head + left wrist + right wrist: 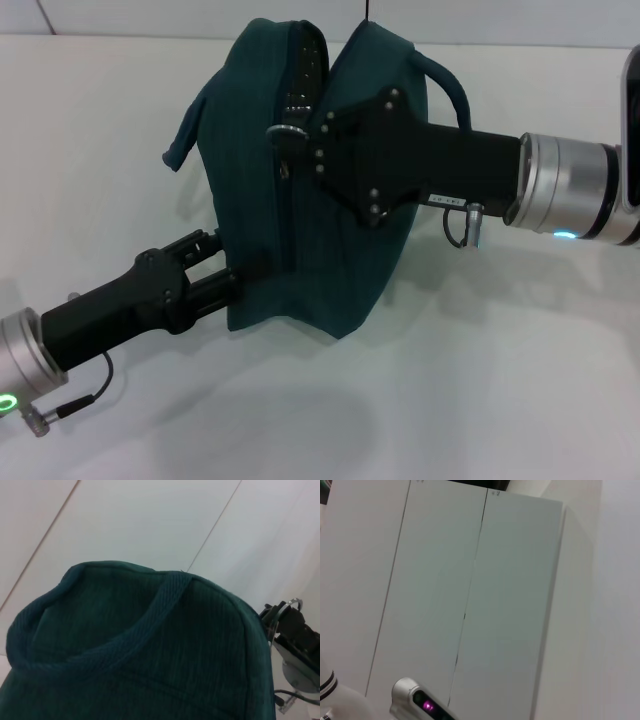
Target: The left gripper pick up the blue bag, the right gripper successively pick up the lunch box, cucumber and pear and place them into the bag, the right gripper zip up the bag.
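My left hand [238, 272] reaches in from the lower left and is pinching the lower left edge of the bag [260, 200], holding it up off the tabletop [480, 400]. The head view shows that grip; my left wrist view does not, since the bag's teal cloth [150, 670] fills most of it, with one loop handle [145, 625] running across it.

The bag hangs tilted in the middle. Its zipper [305, 70] is still parted near the top, and the metal ring pull [283, 132] sits beside that opening. I count one bag, two handles: one [190, 120] drooping at the left, one [450, 90] arching at the right.

My right hand [318, 135] comes in from the right across the front of the bag, its tip at the ring pull. Its fingers are pressed together. Part of the ring [292, 602] and that hand [295, 630] show at the edge of the left wrist view.

The right wrist view shows none of this: mostly white panels [470, 580] with thin seams.

The tabletop is plain white, with a white wall [120, 18] behind.
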Robot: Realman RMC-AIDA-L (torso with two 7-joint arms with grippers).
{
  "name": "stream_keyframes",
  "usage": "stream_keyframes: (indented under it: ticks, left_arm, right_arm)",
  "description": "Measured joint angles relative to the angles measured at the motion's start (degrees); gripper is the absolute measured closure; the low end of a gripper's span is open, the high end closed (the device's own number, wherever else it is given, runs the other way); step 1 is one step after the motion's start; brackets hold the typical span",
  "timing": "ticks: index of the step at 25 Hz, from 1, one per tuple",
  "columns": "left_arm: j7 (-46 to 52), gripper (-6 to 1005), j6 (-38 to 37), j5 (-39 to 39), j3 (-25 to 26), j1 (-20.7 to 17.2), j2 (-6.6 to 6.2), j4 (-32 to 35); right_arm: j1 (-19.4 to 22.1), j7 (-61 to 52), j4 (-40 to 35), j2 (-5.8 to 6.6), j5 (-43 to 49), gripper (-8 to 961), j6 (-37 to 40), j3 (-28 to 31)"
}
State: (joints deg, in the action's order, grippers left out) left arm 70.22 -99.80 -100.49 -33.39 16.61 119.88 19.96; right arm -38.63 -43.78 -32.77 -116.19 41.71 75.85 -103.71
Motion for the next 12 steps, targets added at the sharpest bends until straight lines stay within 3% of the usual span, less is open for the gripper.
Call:
stream_keyframes:
  ticks: [2, 12]
  left_arm:
    - [-0.05, 200, 0.20, -0.07, -0.15, 0.08, 0.00, -0.01]
    - [-2.10, 552, 1.36, -0.17, -2.40, 0.67, 0.01, -0.03]
  right_arm:
    - [0.00, 0.01, 0.10, 0.00, -0.34, 943, -0.03, -0.05]
    - [0.10, 0.02, 0.16, -0.01, -0.41, 942, -0.08, -0.17]
